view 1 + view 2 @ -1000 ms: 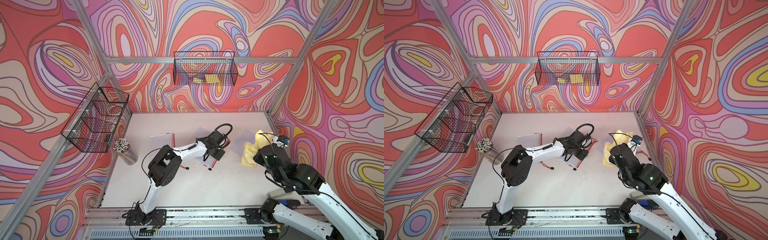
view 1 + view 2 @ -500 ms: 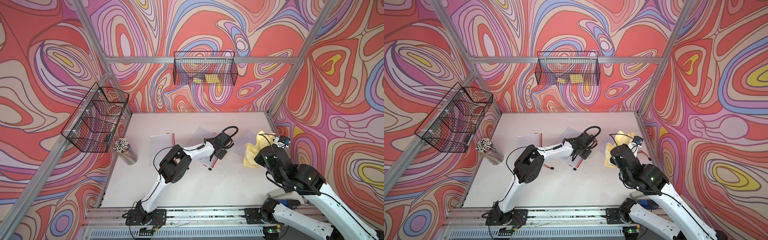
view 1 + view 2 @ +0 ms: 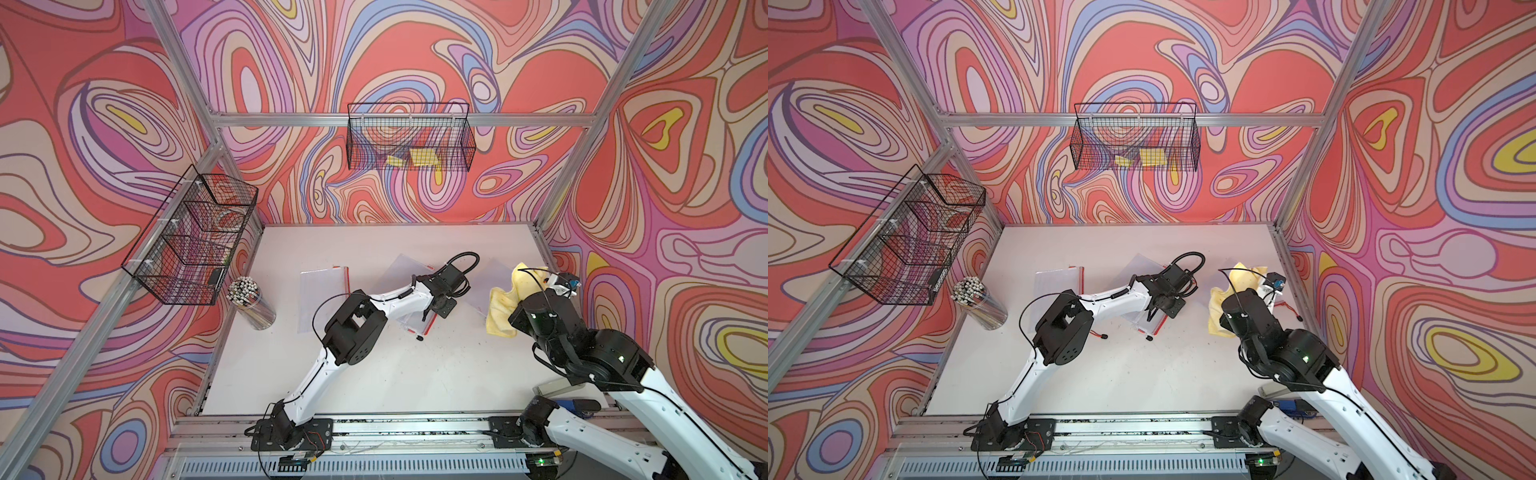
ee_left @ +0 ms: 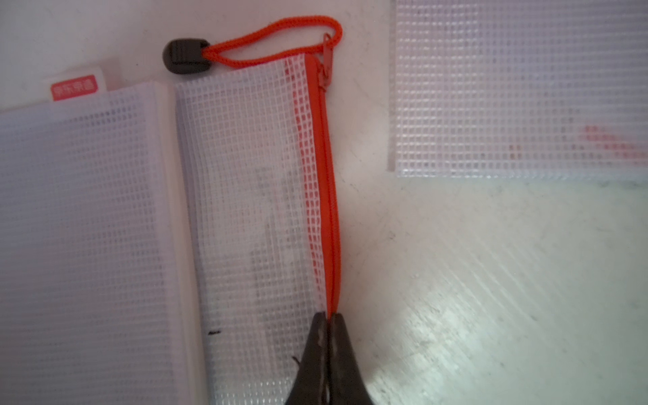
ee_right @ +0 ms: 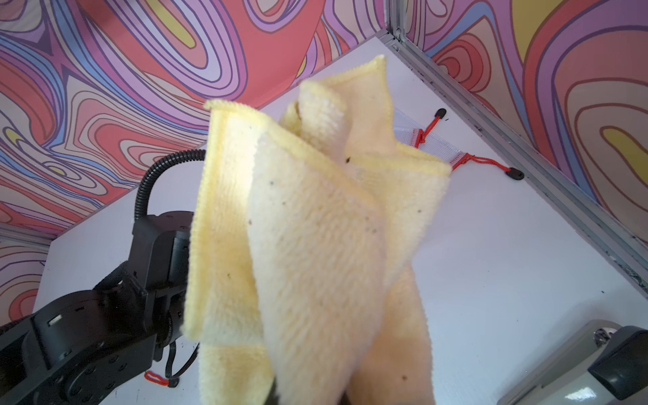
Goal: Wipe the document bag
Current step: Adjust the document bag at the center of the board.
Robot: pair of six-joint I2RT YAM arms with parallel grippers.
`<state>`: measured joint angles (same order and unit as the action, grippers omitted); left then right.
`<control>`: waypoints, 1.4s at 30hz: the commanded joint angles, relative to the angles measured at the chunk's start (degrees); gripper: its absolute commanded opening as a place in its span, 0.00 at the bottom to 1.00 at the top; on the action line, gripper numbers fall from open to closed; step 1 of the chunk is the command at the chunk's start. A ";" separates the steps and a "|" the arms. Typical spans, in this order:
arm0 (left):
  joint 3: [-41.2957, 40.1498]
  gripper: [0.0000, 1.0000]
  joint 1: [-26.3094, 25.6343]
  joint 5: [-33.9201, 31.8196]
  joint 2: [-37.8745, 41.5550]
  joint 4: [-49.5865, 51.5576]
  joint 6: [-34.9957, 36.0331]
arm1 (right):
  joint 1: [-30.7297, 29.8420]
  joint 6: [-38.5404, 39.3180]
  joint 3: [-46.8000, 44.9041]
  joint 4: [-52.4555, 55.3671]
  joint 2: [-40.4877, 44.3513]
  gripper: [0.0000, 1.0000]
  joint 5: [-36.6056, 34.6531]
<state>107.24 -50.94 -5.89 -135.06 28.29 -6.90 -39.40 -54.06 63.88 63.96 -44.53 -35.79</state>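
While left gripper (image 4: 329, 317) is pinching document bag (image 4: 252, 210) by zipper edge (image 4: 331, 210), jaws closed, mid-bench, right gripper (image 5: 310, 399) is clamping yellow cloth (image 5: 315, 245) toward bench's (image 3: 374, 374) right edge; bag lying left of cloth.

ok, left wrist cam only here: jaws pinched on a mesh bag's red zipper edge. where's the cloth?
Observer: The yellow cloth is bunched in the right arm's grip, raised near the right wall, apart from the pinched bag.
Operator: bags outside my frame?
Observer: One lone bag lies flat further left, beside a jar of pens.
Operator: anything behind the cloth?
Observer: Two red zipper pulls, close to the right rail.
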 commanded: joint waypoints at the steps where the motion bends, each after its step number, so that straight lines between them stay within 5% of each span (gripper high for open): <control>1: -2.29 0.00 -0.80 1.77 0.92 4.63 -0.75 | 0.27 -0.13 -0.78 0.72 1.10 0.00 1.74; 6: -3.68 0.00 -2.07 7.22 10.31 3.34 -2.23 | 0.28 -0.71 -1.50 0.66 1.34 0.00 3.68; 11: -14.39 0.00 -2.14 16.65 28.45 -7.37 -8.29 | 0.29 -0.59 -1.98 0.11 2.21 0.00 3.91; 19: -25.27 0.00 -1.27 15.72 46.98 -10.94 -15.36 | 0.29 1.47 -1.59 -4.09 1.77 0.00 4.47; 22: -31.84 0.00 1.40 14.31 51.65 -11.18 -18.96 | 0.29 3.34 -1.19 -6.79 -0.63 0.00 5.82; 26: -46.56 0.00 8.90 21.16 57.21 -20.16 -27.44 | 0.27 6.06 -0.77 -10.30 -5.29 0.00 7.62; 34: -49.84 0.00 10.24 27.16 55.85 -25.44 -29.13 | 0.27 9.16 0.50 -15.96 -12.69 0.00 6.69; 42: -48.60 0.00 9.40 38.54 48.09 -44.74 -40.75 | 0.39 9.15 2.04 -15.96 -17.51 0.00 0.90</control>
<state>56.49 -40.73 25.47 -83.83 -4.64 -41.19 -39.40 -45.56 64.16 48.56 -60.80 -31.24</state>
